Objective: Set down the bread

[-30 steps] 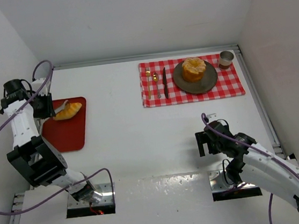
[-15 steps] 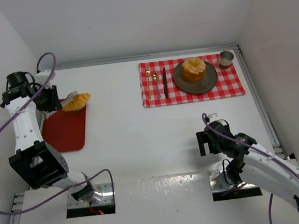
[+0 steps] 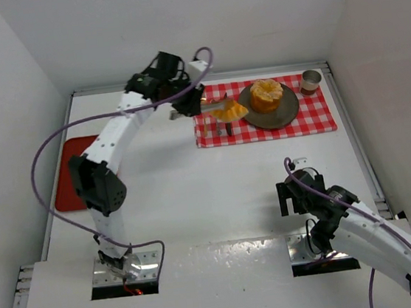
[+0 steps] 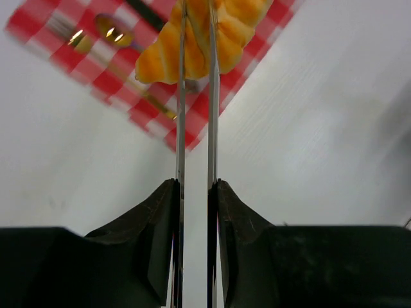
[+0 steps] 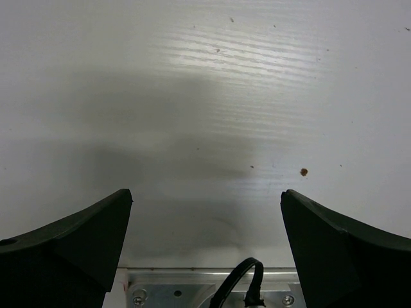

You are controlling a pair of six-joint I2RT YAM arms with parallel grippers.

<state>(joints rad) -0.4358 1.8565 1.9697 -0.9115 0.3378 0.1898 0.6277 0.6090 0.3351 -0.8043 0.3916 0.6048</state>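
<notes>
Above the checked cloth (image 3: 313, 121), held croissant (image 3: 231, 111) clamped in left gripper (image 3: 217, 109), over knife (image 3: 224, 97) and fork (image 3: 205, 117), just left of plate (image 3: 277, 117) bearing round loaf (image 3: 266, 95). Noted cup (image 3: 311, 80) at far right corner. Found right gripper (image 5: 202, 192) spread wide over table (image 3: 195, 192)

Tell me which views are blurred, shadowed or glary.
Left wrist: the checked cloth and cutlery are smeared by motion blur, while the fingers and croissant look sharp. Right wrist: sharp, with a broad soft shadow across the table. Top external: sharp except for the motion-blurred left arm and gripper, mild glare on the table's near edge.
</notes>
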